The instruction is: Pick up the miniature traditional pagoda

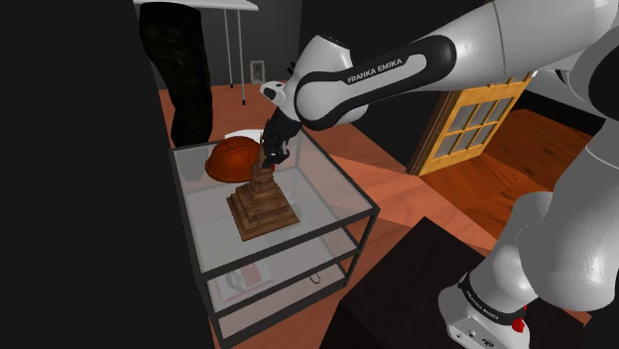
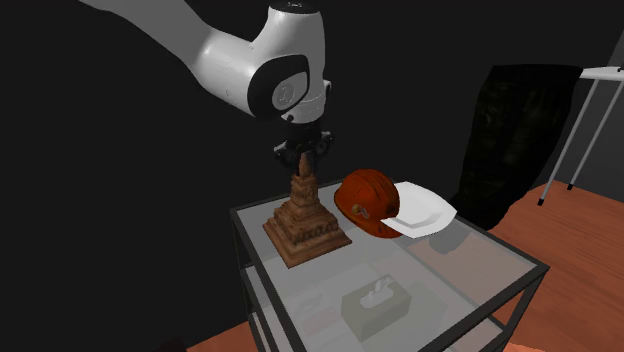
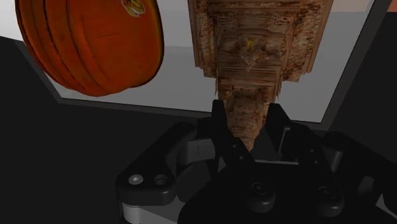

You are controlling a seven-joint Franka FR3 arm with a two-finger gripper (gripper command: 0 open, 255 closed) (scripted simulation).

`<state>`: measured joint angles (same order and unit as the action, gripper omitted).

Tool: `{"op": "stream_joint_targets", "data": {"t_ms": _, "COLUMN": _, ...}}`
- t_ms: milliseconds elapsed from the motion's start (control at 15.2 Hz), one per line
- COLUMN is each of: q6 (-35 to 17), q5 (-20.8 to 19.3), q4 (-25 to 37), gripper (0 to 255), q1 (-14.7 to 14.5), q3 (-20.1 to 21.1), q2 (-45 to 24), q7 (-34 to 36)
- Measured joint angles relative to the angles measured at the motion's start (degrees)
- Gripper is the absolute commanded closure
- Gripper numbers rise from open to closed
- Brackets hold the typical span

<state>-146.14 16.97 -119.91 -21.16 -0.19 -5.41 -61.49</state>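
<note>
2nd ext. view shows a tissue box on the shelf under the glass table's top, below the cap. Shoulder view alone reads "FRANKA EMIKA" on the arm. Pagoda: brown, stepped square tiers narrowing to a spire, upright on the top, just beside the cap. Wrist view: gripper pinches the spire from both sides; cap is orange w/ small logo.
</note>
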Motion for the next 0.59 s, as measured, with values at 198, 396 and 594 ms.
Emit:
{"op": "stream_joint_targets", "data": {"t_ms": 198, "q6": 1.0, "q5": -0.3, "q4": 0.4, "gripper": 255, "q1": 0.0, "q3": -0.1, "q2": 0.2, "q7": 0.4}}
{"op": "stream_joint_targets", "data": {"t_ms": 396, "q6": 3.0, "q5": -1.0, "q4": 1.3, "gripper": 255, "q1": 0.1, "q3": -0.2, "q2": 1.2, "q7": 1.0}}
{"op": "stream_joint_targets", "data": {"t_ms": 594, "q6": 5.0, "q5": -1.7, "q4": 2.6, "gripper": 255, "q1": 0.0, "q3": -0.3, "q2": 2.0, "q7": 1.8}}
